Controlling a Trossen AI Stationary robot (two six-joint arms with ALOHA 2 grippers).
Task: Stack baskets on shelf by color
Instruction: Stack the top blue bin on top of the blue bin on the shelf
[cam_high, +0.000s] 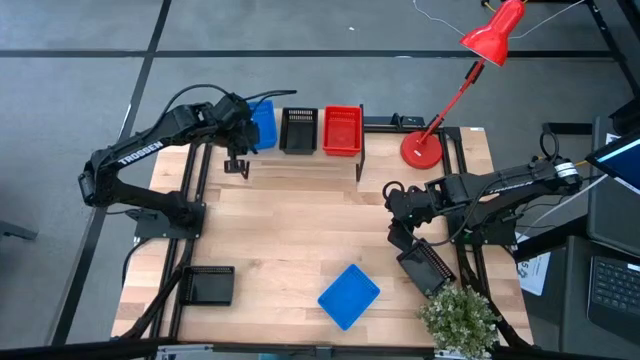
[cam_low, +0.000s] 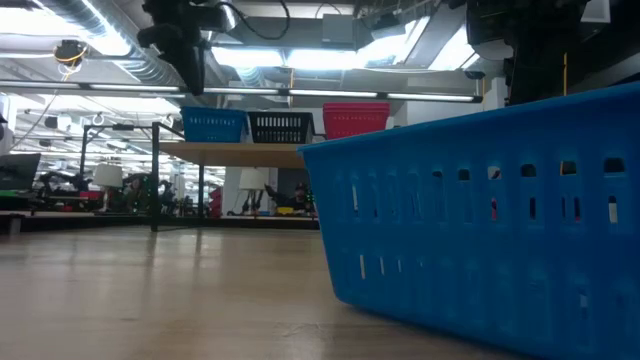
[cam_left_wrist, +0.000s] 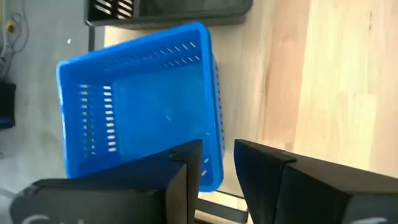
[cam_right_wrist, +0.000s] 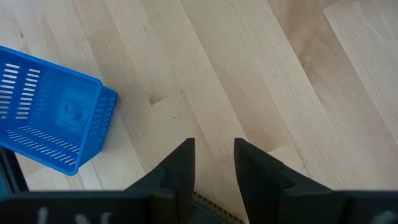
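Observation:
The shelf (cam_high: 300, 165) stands at the table's far edge. On it rest a blue basket (cam_high: 264, 124), a black basket (cam_high: 298, 130) and a red basket (cam_high: 342, 130), side by side. My left gripper (cam_high: 238, 128) hovers open just above the shelf's blue basket (cam_left_wrist: 143, 106), its fingers on either side of one wall and clear of it in the low view (cam_low: 190, 60). My right gripper (cam_right_wrist: 214, 155) is open and empty over bare table at the right (cam_high: 400, 215). A second blue basket (cam_high: 349, 295) rests on the table near the front.
A black basket (cam_high: 427, 265) lies on the table by my right gripper. Another black basket (cam_high: 210, 285) lies at the near left. A red desk lamp (cam_high: 425, 148) stands at the far right and a small plant (cam_high: 458, 318) at the near right.

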